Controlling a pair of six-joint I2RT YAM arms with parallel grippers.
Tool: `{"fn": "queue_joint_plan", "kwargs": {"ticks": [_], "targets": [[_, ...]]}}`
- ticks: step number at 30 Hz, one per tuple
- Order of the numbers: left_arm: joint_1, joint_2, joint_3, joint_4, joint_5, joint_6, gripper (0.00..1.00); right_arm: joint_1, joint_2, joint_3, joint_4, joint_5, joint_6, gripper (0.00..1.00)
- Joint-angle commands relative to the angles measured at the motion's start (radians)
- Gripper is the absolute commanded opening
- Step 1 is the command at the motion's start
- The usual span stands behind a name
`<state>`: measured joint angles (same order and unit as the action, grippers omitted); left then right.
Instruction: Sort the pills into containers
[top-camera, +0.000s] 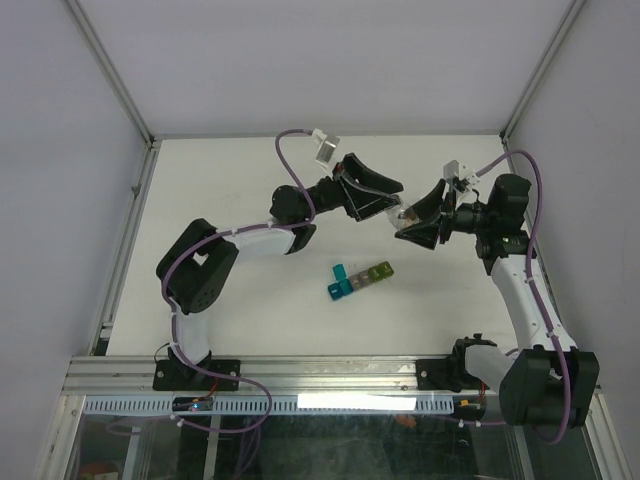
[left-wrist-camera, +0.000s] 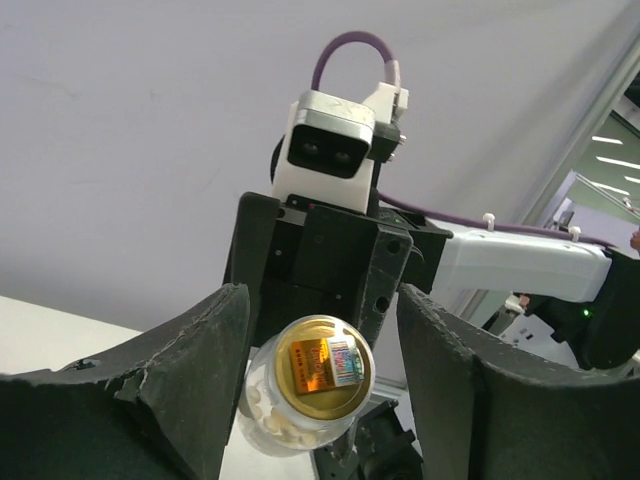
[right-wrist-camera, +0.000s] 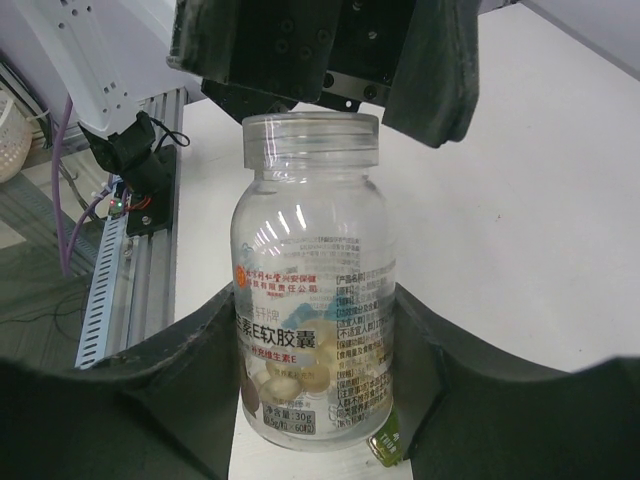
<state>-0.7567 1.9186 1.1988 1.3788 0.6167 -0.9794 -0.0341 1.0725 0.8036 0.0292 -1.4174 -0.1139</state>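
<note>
Pills (right-wrist-camera: 290, 380) are sitting in the bottle (right-wrist-camera: 310, 200) that the right gripper (right-wrist-camera: 315, 300) is clamping midair, likely for uncapping; left gripper (left-wrist-camera: 320, 310) is straddling the cap (left-wrist-camera: 318, 365), grip uncertain. Containers (top-camera: 360, 278) are lying on the worktop (top-camera: 250, 200).

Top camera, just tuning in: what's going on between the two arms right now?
Both arms are raised over the table and meet beyond the strip of containers, which lies apart from both. The right hand is clamped on the clear bottle, which has pale pills in it. The left hand has its fingers either side of the cap, which is on the bottle. Whether it actually grips the cap cannot be told.
</note>
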Motion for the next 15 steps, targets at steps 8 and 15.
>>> {"fn": "queue_joint_plan", "kwargs": {"ticks": [8, 15], "targets": [[-0.022, -0.012, 0.046, 0.024, 0.068, 0.101, 0.66, -0.012, -0.027, 0.032, 0.090, -0.002, 0.085, 0.00], [-0.046, -0.028, 0.052, -0.054, 0.053, 0.193, 0.52, -0.018, -0.023, 0.026, 0.109, 0.004, 0.106, 0.00]]}}
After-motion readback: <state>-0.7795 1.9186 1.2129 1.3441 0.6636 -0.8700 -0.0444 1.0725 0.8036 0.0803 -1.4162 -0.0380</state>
